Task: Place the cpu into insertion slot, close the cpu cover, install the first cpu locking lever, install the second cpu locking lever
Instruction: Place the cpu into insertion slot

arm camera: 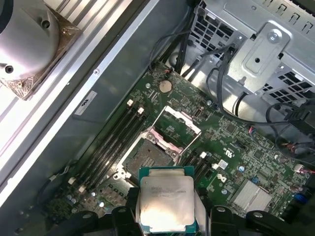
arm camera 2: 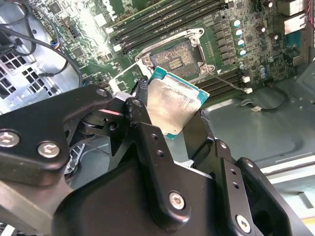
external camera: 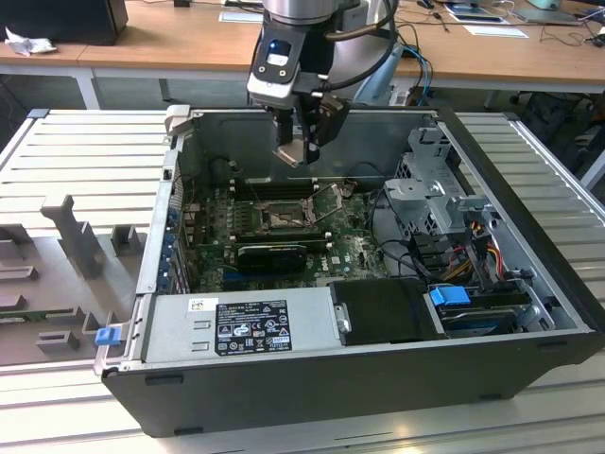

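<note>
Fingers (arm camera 2: 147, 132) clamped on cpu (arm camera 2: 170, 105) above bare insertion slot (arm camera: 147, 155), memory slots (arm camera: 113, 140) and cables (arm camera: 216, 83) alongside

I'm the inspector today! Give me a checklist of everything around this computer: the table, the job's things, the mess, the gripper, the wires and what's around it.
Surface: slatted metal table, carrying the open computer case.
Job's things: cpu held above the motherboard, not yet in the empty socket; cpu cover swung open.
Clutter: grey moulded tray on the exterior view's left.
Gripper: shut on the cpu's edges.
Cables: black bundle beside the drive cage; coloured wires.
Surroundings: wooden desks behind.
</note>
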Controlling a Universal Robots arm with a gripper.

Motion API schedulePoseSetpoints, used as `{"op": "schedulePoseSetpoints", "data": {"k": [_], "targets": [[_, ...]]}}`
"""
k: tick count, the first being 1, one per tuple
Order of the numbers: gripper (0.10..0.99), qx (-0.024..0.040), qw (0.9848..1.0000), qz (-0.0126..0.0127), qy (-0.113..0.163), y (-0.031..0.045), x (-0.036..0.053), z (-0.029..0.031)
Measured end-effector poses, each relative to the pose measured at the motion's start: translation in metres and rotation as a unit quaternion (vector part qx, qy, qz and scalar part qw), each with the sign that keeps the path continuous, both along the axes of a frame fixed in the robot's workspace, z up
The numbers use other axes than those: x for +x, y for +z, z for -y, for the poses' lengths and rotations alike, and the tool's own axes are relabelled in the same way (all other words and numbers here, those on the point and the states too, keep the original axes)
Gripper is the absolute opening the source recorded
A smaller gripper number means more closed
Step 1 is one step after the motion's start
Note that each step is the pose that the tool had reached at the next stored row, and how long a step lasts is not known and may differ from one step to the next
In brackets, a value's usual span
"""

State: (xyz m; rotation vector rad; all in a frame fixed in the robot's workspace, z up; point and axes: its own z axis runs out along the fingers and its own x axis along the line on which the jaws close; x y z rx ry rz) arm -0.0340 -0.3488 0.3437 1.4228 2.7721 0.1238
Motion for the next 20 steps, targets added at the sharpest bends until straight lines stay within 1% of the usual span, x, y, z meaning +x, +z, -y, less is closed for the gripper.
{"op": "schedulePoseSetpoints", "data": {"k": [9, 13, 15, 18, 20], "targets": [[0.529, -0.0003, 0.9995, 0.0, -0.031, -0.0023, 0.0, 0.0], [0.529, -0.0012, 0.9983, 0.0, -0.057, -0.0045, 0.0, -0.0001], [0.529, -0.0012, 0.9973, 0.0, -0.073, -0.0053, 0.0, -0.0001], [0.529, -0.001, 0.9968, 0.0, -0.08, -0.0061, 0.0, -0.0001], [0.529, -0.0012, 0.9967, -0.0002, -0.082, -0.0084, 0.0, -0.0001]]}}
